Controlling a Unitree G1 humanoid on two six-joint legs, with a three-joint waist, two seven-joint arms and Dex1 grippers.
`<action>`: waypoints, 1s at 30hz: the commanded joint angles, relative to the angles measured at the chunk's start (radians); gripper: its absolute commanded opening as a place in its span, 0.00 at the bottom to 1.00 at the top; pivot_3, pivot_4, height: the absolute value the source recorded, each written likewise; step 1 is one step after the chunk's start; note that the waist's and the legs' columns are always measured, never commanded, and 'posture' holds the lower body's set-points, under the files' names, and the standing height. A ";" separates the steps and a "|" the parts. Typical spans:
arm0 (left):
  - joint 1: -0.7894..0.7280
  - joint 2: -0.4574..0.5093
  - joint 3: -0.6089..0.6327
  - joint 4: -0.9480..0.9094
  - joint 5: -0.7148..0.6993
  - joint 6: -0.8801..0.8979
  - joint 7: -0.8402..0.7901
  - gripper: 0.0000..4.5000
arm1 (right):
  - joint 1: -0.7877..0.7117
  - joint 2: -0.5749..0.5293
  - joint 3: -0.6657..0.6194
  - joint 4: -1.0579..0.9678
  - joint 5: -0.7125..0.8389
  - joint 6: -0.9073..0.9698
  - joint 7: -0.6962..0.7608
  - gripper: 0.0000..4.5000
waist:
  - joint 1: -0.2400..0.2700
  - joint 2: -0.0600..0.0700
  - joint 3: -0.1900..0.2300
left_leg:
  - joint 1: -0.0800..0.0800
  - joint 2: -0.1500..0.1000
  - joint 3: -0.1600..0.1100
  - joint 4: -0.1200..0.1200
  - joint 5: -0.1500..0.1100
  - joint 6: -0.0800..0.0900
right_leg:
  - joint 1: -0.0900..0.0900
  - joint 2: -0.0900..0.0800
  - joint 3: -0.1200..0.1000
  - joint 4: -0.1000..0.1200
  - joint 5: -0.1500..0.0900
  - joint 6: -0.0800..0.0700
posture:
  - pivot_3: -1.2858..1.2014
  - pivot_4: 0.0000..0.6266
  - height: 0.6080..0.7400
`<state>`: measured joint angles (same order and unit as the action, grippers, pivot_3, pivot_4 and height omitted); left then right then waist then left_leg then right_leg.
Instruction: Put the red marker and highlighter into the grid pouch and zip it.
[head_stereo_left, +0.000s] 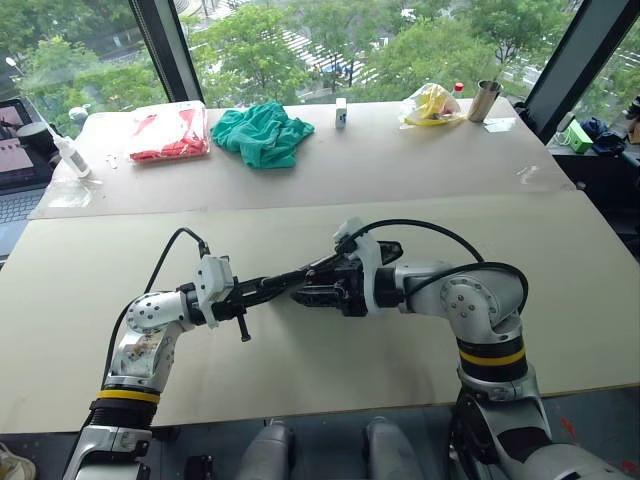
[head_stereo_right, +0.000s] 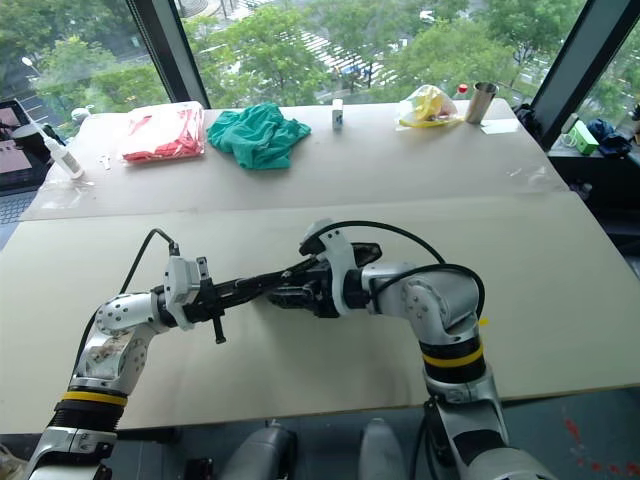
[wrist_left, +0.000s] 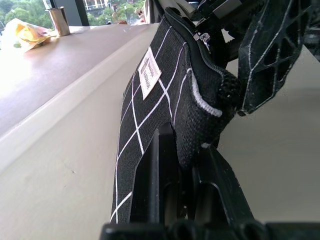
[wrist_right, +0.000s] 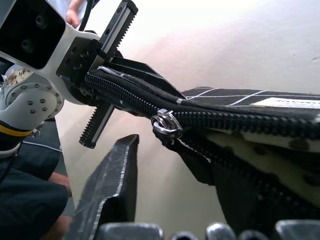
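Left end effector (wrist_left: 187, 165): mine, pinching the grid pouch (wrist_left: 150, 120) end.
Right end effector (wrist_right: 165, 165): fingers apart around the zipper pull (wrist_right: 166, 124) (mid-pouch).

Bare near table (head_stereo_left: 120, 260) around both hands; teal cloth (head_stereo_left: 262, 132) and clutter line the far edge.

Teal cloth (head_stereo_left: 262, 133) lies beside a bag of red items (head_stereo_left: 170, 131).

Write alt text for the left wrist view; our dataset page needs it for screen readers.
The left gripper clamps one end of the grid pouch, held on edge above the table, white label facing out. The right gripper is at its zipper.
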<state>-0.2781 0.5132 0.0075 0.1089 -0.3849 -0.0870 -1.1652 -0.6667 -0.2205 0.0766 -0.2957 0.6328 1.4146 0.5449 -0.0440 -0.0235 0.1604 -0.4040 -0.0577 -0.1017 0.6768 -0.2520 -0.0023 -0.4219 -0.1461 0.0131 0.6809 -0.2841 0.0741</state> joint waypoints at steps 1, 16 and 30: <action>-0.015 -0.001 0.002 -0.014 0.000 -0.017 0.004 0.00 | -0.021 -0.008 0.005 -0.033 0.026 -0.035 0.016 0.20 | -0.002 0.000 0.000 | 0.000 0.000 0.000 0.000 0.000 0.000 | 0.000 0.000 0.000 0.000 0.000 0.000 | 0.52 0.24 1.00; -0.007 0.003 0.010 0.015 0.000 -0.043 -0.010 0.00 | -0.037 -0.198 -0.028 -0.158 0.089 -0.035 0.115 0.01 | 0.002 0.000 0.000 | 0.000 0.000 0.000 0.000 0.000 0.000 | 0.000 0.000 0.000 0.000 0.000 0.000 | 0.52 0.24 1.00; -0.002 0.009 0.014 0.051 -0.006 -0.079 -0.035 0.00 | 0.206 -0.944 0.022 -0.207 -0.195 -0.651 0.531 0.14 | 0.004 0.000 0.001 | 0.001 0.001 0.005 0.002 -0.002 0.003 | 0.003 0.000 0.000 -0.003 0.000 0.000 | 0.52 0.24 1.00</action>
<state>-0.2771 0.5070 -0.0051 0.1492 -0.3866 -0.1509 -1.1999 -0.4680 -1.1391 0.1414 -0.5212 0.4599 0.8180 1.0501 -0.0397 -0.0233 0.1611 -0.4030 -0.0570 -0.0972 0.6785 -0.2536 0.0006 -0.4186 -0.1463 0.0129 0.6777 -0.2843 0.0745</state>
